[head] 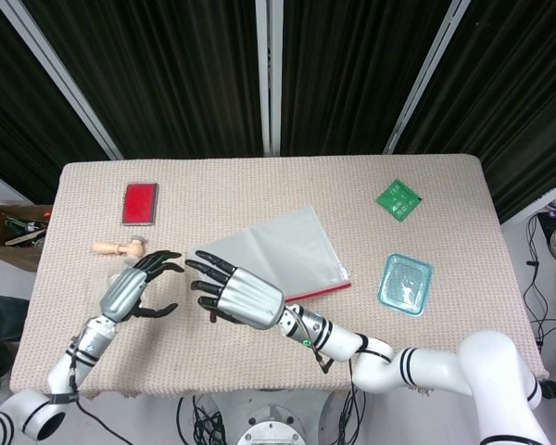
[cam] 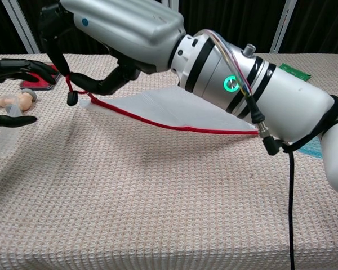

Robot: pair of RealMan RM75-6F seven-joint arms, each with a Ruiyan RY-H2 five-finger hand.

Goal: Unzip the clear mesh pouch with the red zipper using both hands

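Right hand (cam: 110, 34): raised above the table, fingers curled around the red zipper end of the pouch, lifting that corner; the small pull (cam: 71, 99) dangles below the fingers.
Left hand (head: 134, 289): open, fingers spread and holding nothing, hovering just left of the right hand near the lifted corner.
Table (head: 445, 185): beige woven cloth carrying everything.
Clear mesh pouch (head: 278, 250): mid-table, its far part lying on the cloth, its near-left corner raised by the right hand, the red zipper (cam: 174, 126) stretched taut along the near edge.
Step in hand: by judgement, presenting the zipper end so the second hand can take hold; whether any of the zip is already open cannot be told.
Next move: the left hand likely needs to pinch either the pouch corner or the pull, so that one hand anchors while the other draws the slider along the red line.
Blue lid (head: 406, 284): right of the pouch, apart from it.
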